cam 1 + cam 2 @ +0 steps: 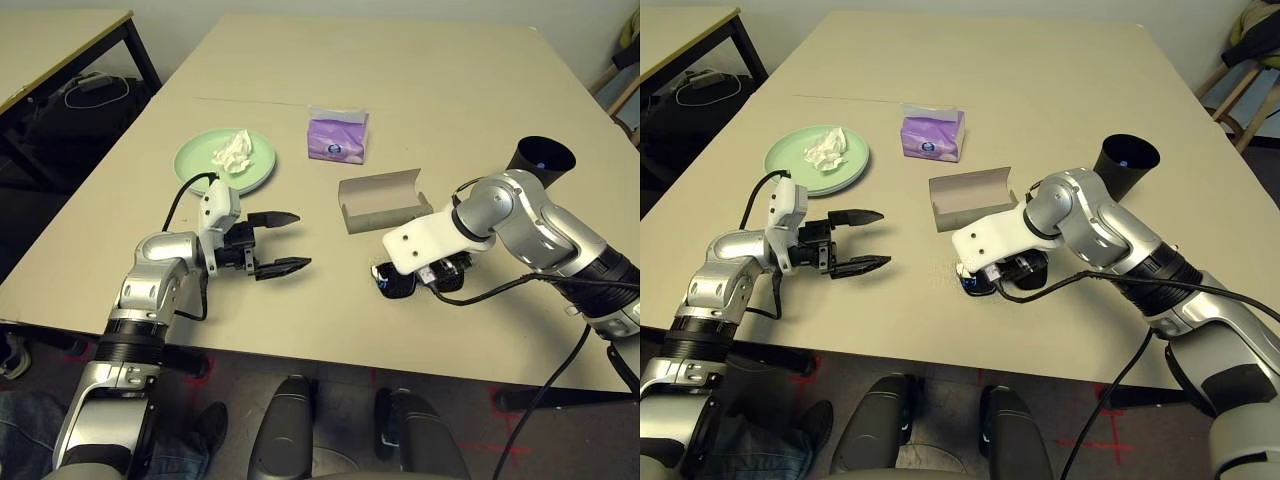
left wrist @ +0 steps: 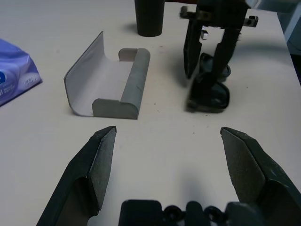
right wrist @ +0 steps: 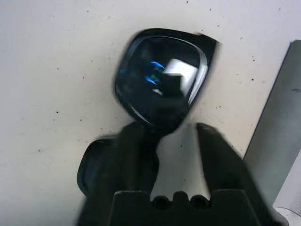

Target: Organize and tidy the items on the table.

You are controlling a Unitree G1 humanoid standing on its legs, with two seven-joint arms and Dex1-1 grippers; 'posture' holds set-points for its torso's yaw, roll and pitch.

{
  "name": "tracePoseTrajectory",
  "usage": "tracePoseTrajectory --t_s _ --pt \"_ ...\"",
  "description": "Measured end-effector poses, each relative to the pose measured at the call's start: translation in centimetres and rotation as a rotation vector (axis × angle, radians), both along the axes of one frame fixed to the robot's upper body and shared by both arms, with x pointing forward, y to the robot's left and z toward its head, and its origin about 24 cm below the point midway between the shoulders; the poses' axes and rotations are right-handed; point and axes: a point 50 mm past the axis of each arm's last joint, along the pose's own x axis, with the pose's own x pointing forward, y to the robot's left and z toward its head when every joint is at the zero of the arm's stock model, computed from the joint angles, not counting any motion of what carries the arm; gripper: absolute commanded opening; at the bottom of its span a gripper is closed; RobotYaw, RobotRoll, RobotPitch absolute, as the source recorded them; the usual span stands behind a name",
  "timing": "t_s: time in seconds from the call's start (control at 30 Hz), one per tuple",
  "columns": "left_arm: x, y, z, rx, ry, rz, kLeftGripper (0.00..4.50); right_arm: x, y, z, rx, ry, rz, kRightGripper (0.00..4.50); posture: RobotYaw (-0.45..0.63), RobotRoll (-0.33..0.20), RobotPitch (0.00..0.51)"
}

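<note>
The right gripper point(image 2: 209, 66) is closing around the black sunglasses point(image 3: 160, 82) on the light-beige table point(image 1: 400, 80), just beside the open grey glasses case point(image 1: 382, 200), while the left gripper point(image 1: 280, 242) hovers wide open and empty near the green plate point(image 1: 195, 160) with crumpled tissue point(image 1: 232, 150).

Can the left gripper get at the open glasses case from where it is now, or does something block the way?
Probably yes. The left gripper is open, and only bare table lies between it and the glasses case.
</note>
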Motion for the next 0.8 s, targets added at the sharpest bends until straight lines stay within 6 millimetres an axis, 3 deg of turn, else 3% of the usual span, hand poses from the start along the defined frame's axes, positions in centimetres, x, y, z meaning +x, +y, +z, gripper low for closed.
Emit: tracePoseTrajectory --t_s 0.07,0.1,0.57,0.8 --pt "-0.1 0.0 0.0 -0.006 0.002 -0.006 4.5 0.0 0.0 0.0 0.0 0.0 0.0 0.46 0.28 0.0 0.135" --pt "-0.1 0.0 0.0 -0.008 0.003 -0.01 4.5 0.0 0.0 0.0 0.001 0.001 0.001 0.38 0.28 0.0 0.131" --pt "-0.2 -0.2 -0.1 -0.005 0.009 -0.025 4.5 0.0 -0.2 0.4 0.008 0.007 -0.003 0.38 0.27 0.0 0.119" --pt "-0.2 -0.3 -0.1 -0.006 0.011 -0.03 4.5 0.6 -0.2 4.0 0.107 -0.051 -0.025 0.38 0.26 0.0 0.109"
